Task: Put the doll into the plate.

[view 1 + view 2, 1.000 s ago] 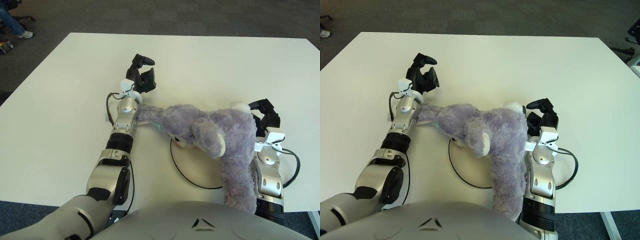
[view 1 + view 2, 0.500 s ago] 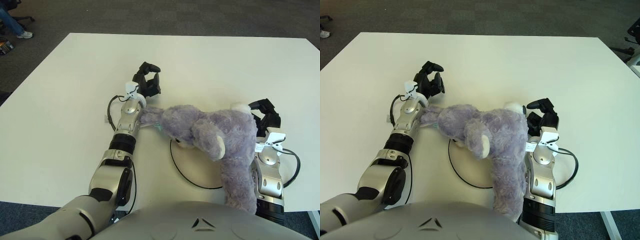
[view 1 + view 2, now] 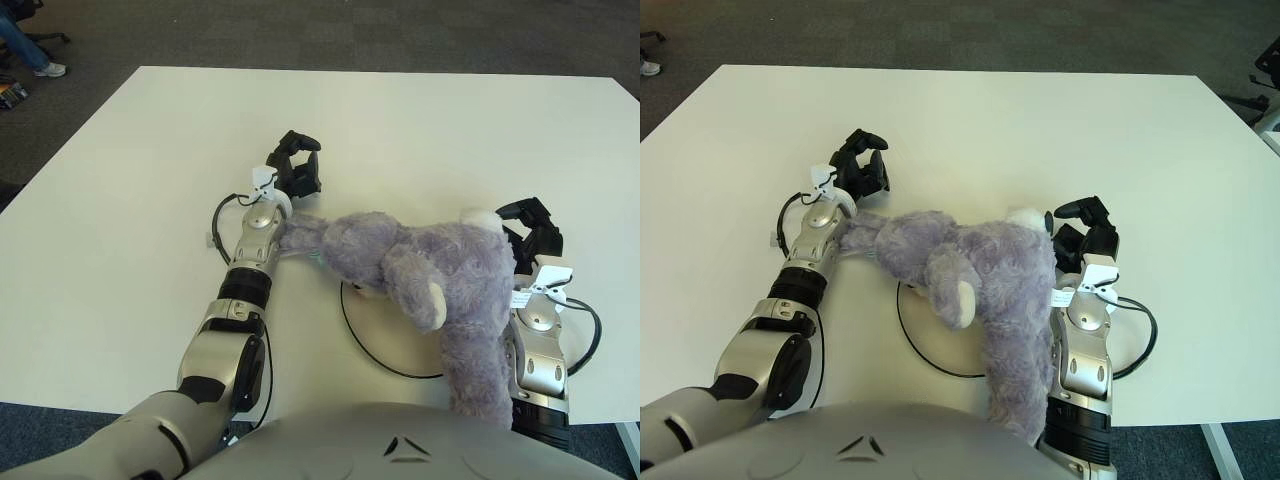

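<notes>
A purple plush doll (image 3: 445, 265) lies across a white plate with a black rim (image 3: 385, 345) near the table's front edge. Its head covers the plate's far side and its body hangs over the front edge beside my right forearm. One long limb of the doll reaches left and rests against my left wrist. My left hand (image 3: 297, 170) is just beyond that limb, fingers curled, holding nothing. My right hand (image 3: 530, 228) rests on the table at the doll's right, close to its white tail, fingers relaxed and empty.
The white table (image 3: 140, 140) stretches far and left. A black cable (image 3: 588, 338) loops beside my right forearm. The table's right corner is close to my right arm. A person's foot (image 3: 40, 66) shows on the carpet at far left.
My left hand has come down a little and turned slightly. The doll's head has sagged slightly lower over the plate. The right hand has stayed put.
</notes>
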